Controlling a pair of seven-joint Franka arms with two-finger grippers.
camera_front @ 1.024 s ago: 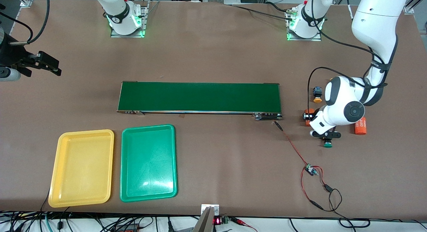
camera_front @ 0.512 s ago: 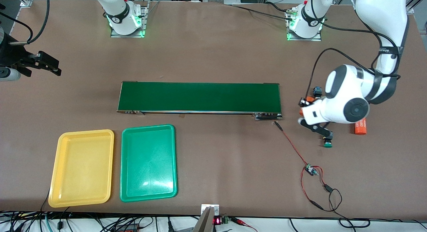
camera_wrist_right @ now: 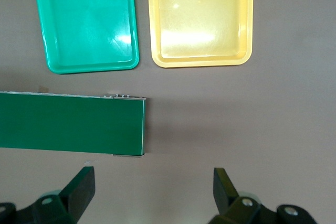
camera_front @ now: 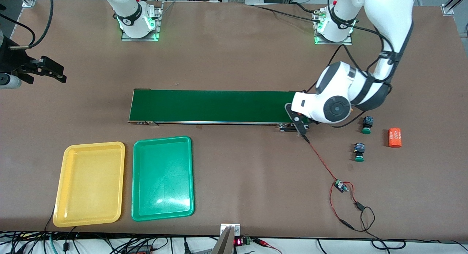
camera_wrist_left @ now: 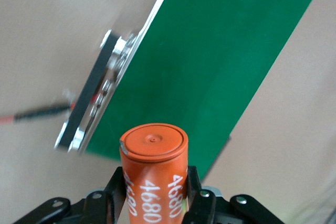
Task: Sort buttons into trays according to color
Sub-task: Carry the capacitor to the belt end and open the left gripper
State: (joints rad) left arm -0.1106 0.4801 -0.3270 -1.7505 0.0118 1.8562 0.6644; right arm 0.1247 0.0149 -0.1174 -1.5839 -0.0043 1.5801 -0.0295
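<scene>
Carrying an orange cylinder (camera_wrist_left: 153,174) clamped in its fingers, the left gripper (camera_front: 297,119) has swung from the two green buttons (camera_front: 366,124) (camera_front: 359,152) at center-right to the belt (camera_front: 215,106); trays (camera_front: 89,184) (camera_front: 162,178) empty, right gripper (camera_wrist_right: 152,195) waiting open.

Your brown counter (camera_front: 234,56) carries the conveyor belt (camera_front: 215,106), yellow tray (camera_front: 89,184), green tray (camera_front: 162,179), two green buttons (camera_front: 359,152), an orange cylinder (camera_front: 395,137) and wiring (camera_front: 338,186).

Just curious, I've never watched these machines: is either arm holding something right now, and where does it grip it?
The left gripper holds an orange cylinder marked 4680 by its sides, over the conveyor belt. The right gripper is open and holds nothing.
</scene>
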